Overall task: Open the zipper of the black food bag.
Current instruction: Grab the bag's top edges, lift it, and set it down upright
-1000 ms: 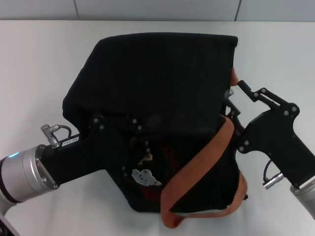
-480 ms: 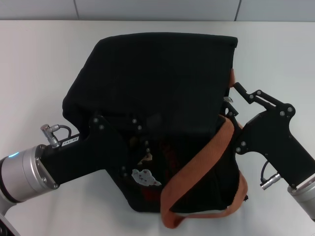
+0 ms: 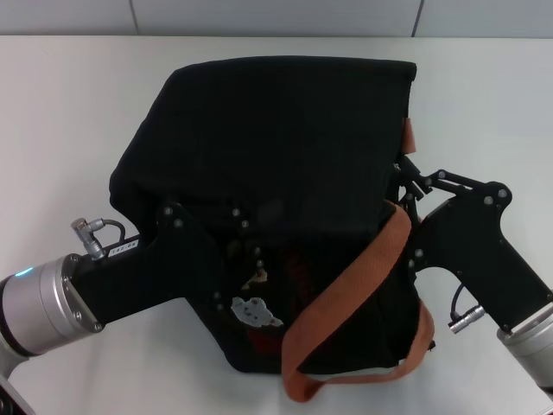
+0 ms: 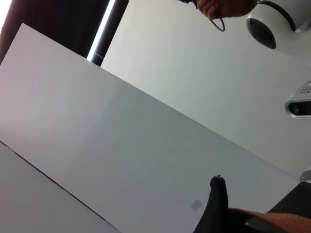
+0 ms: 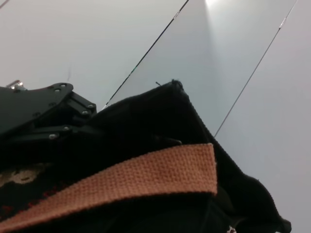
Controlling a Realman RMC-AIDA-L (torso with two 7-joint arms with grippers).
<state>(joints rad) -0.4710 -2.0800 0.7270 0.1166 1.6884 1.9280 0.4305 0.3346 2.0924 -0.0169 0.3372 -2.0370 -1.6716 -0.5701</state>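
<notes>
i've got the left pincer (image 3: 238,238) bracing the black food bag (image 3: 276,156), grip unclear; right pincer (image 3: 404,173) looks narrow at the side, next needing the zipper pull.

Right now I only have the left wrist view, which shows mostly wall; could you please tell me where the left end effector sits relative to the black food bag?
Observer: In the head view, the left end effector is against the front of the black food bag, just above a bear patch.
Operator: Thank you. Where is the right end effector?
Observer: The right end effector is at the bag's right side, near its top edge.
Operator: And how do the handles lie?
Observer: One orange strap hangs in a loop over the bag's front, down to the white table.
</notes>
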